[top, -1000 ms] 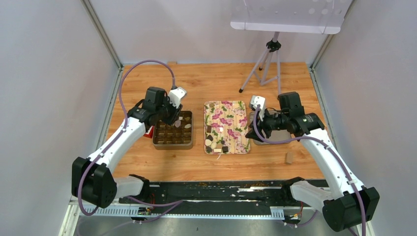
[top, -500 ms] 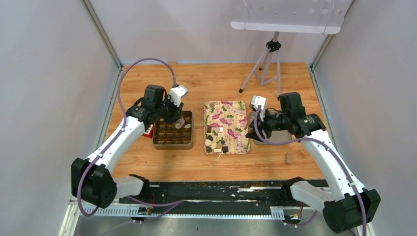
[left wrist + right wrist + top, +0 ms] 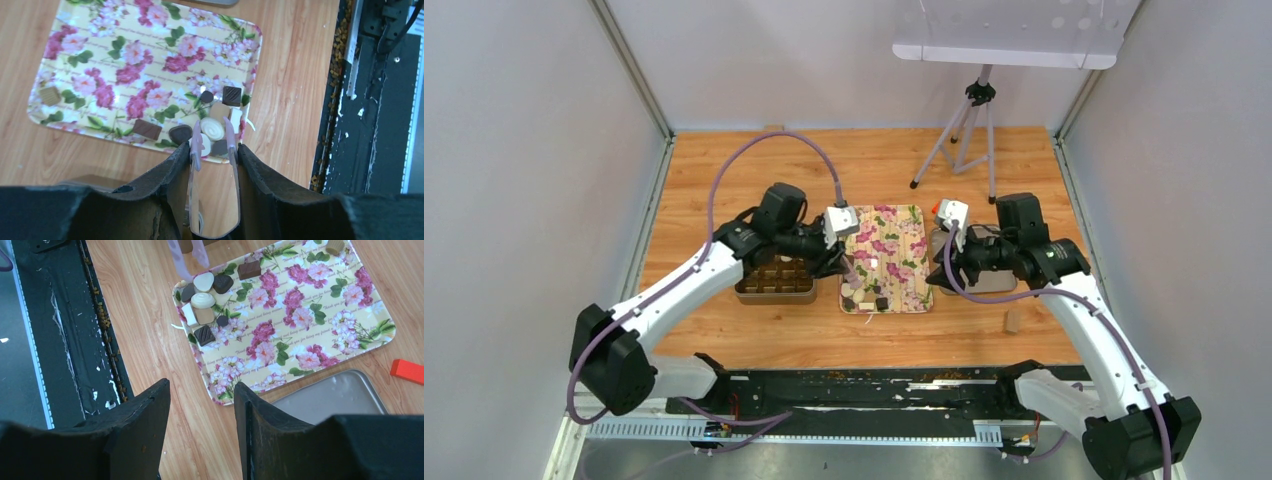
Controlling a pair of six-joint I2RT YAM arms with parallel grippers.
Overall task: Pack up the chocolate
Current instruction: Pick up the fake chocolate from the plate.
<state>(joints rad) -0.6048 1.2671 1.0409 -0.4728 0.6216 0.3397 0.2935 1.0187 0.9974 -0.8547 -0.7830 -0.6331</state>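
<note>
Reaching left gripper (image 3: 212, 139): moved from box (image 3: 769, 296) to tray (image 3: 125, 50) near-left corner, fingers parted, empty.
chocolate (image 3: 212, 128): next pick, likely.
right gripper (image 3: 200, 392): parted, empty.

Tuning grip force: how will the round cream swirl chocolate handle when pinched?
The swirl chocolate looks rigid yet easily marked, given its moulded top. Probably light: it is small. Neighbours crowd it on the floral tray, so the left pincer may nudge them.

White walls (image 3: 524, 150) enclose a wooden tabletop (image 3: 864, 160) and tripod (image 3: 980, 95).
</note>
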